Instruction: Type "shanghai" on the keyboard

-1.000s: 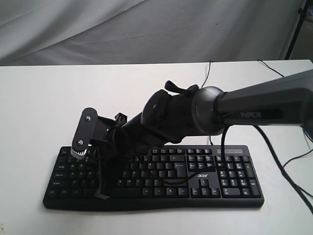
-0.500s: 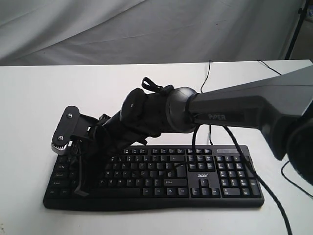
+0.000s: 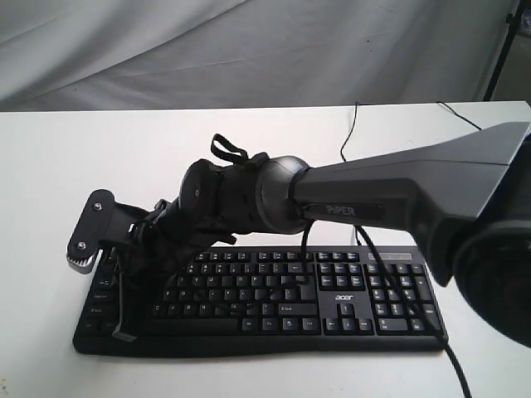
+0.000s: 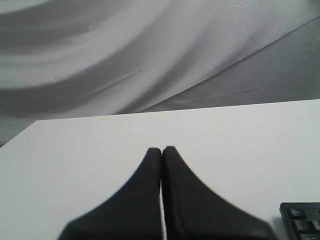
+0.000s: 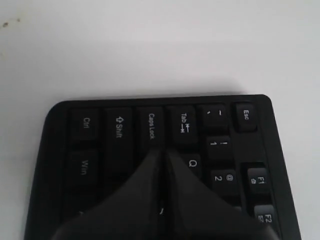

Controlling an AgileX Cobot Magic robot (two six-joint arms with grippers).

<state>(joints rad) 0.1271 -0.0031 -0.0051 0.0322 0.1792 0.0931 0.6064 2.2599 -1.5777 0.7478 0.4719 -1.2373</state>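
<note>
Exterior view: the right arm point(image 3: 415, 191) reaches in from the right side and across to the left end of the keyboard point(image 3: 332, 290).
Keyboard: black and full-size, with the number pad at its right end and a white "acer" logo point(image 3: 344, 296). It lies flat on the white desk point(image 3: 66, 149), close to the near edge.
Cable point(image 3: 352, 124): thin and black, running over the desk behind the keyboard.
Right gripper point(image 3: 126, 333): clenched, the two fingers pressed together with nothing between them, pointing down at the keyboard's left end.
Right wrist view: the fingertips point(image 5: 152, 155) sit just beside the Caps Lock key point(image 5: 151, 125) and the Tab key point(image 5: 184, 123), with the Q key point(image 5: 193, 163) at their side. Whether they press a key cannot be told.
Left gripper point(image 4: 161, 150): clenched and empty, held over bare desk. Only a corner of the keyboard shows at the edge of the left wrist view, apart from the fingers.
Backdrop: grey cloth point(image 3: 249, 50) hangs behind the desk.
</note>
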